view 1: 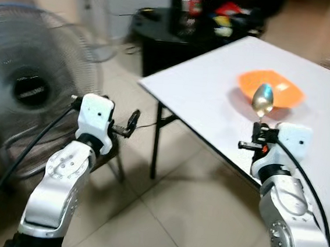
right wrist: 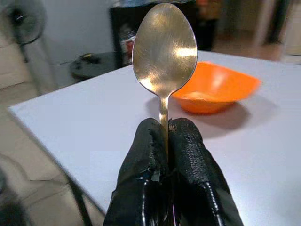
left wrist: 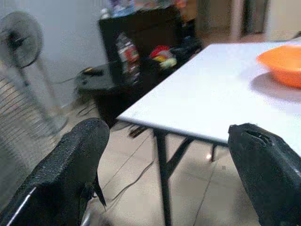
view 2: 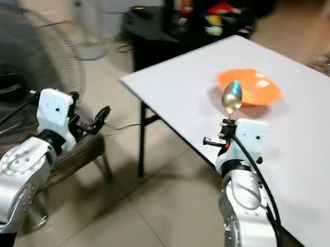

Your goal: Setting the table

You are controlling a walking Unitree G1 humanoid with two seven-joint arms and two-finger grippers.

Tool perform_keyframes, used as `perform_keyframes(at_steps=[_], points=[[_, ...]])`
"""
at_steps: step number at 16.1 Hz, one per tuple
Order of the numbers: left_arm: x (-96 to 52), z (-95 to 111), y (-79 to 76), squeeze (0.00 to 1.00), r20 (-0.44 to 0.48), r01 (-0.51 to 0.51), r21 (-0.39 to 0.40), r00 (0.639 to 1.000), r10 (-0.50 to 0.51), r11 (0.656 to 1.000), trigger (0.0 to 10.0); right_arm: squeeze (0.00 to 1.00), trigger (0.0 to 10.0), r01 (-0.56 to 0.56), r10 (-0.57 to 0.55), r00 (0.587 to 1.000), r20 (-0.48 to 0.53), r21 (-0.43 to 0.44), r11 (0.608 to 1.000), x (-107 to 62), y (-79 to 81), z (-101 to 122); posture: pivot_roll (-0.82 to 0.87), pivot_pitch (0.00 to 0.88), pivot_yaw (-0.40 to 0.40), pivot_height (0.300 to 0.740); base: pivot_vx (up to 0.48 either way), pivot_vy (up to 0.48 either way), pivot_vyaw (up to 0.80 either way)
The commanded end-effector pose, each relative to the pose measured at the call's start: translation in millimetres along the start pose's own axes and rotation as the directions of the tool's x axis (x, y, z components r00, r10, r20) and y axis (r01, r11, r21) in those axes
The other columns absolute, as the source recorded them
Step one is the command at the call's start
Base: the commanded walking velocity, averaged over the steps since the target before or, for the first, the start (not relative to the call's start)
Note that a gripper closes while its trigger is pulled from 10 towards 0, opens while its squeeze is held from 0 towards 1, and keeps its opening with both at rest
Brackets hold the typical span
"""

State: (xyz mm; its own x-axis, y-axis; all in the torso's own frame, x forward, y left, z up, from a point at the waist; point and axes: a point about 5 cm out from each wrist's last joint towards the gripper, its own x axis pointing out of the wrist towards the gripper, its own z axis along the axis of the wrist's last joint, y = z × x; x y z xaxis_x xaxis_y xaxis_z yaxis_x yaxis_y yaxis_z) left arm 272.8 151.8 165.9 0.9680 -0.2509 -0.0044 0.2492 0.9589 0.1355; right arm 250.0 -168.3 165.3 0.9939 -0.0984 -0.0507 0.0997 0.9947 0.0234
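A white table [view 1: 214,99] stands ahead on the right, with an orange bowl [view 1: 271,87] on it. My right gripper [view 1: 260,128] hovers over the table's near edge, short of the bowl, and is shut on the handle of a metal spoon [right wrist: 164,47] held upright, bowl end up. The spoon [view 1: 263,99] overlaps the orange bowl [right wrist: 214,87] in the head views. My left gripper [view 1: 131,124] is held out over the floor to the left of the table, its fingers [left wrist: 75,169] open with nothing between them.
A large standing fan [view 1: 31,87] is close on the left, with a second fan [view 1: 96,17] farther back. A black round table [view 1: 162,27] and a dark shelf with bottles and clutter [view 1: 216,14] stand behind the white table. Tiled floor [view 1: 168,211] lies below.
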Motion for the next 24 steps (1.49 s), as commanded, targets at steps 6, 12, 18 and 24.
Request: perform_keyframes(at_steps=[6,12,18,24], points=[[3.1,2,-0.9,0.00,0.016,-0.006,0.009,1.000,0.006,1.000,10.0,0.00,10.0,0.033,-0.032,0.999,0.035,-0.015,0.999,-8.0,-11.0,6,0.04,0.000,0.043,0.740,0.000,0.000,-0.80],[13.5,4,0.7,0.00,0.008,0.009,0.016,1.000,-0.009,1.000,10.0,0.00,10.0,0.060,-0.060,0.998,-0.028,0.009,0.998,-5.4,-8.2,-4,0.04,0.000,0.049,0.740,0.000,0.000,-0.80],[19.0,5,-2.5,0.00,0.012,0.046,0.008,0.999,-0.046,0.999,10.0,0.00,10.0,0.056,-0.055,0.997,-0.060,0.017,0.998,-9.5,-3.4,-12,0.03,0.000,0.060,0.740,0.000,0.209,-0.75],[19.6,4,-0.6,0.00,0.004,0.045,0.012,0.999,-0.045,0.999,10.0,0.00,10.0,0.003,-0.004,0.999,-0.055,-0.017,1.000,-0.9,-1.8,-9,0.04,0.000,0.060,0.740,0.000,0.274,0.00]])
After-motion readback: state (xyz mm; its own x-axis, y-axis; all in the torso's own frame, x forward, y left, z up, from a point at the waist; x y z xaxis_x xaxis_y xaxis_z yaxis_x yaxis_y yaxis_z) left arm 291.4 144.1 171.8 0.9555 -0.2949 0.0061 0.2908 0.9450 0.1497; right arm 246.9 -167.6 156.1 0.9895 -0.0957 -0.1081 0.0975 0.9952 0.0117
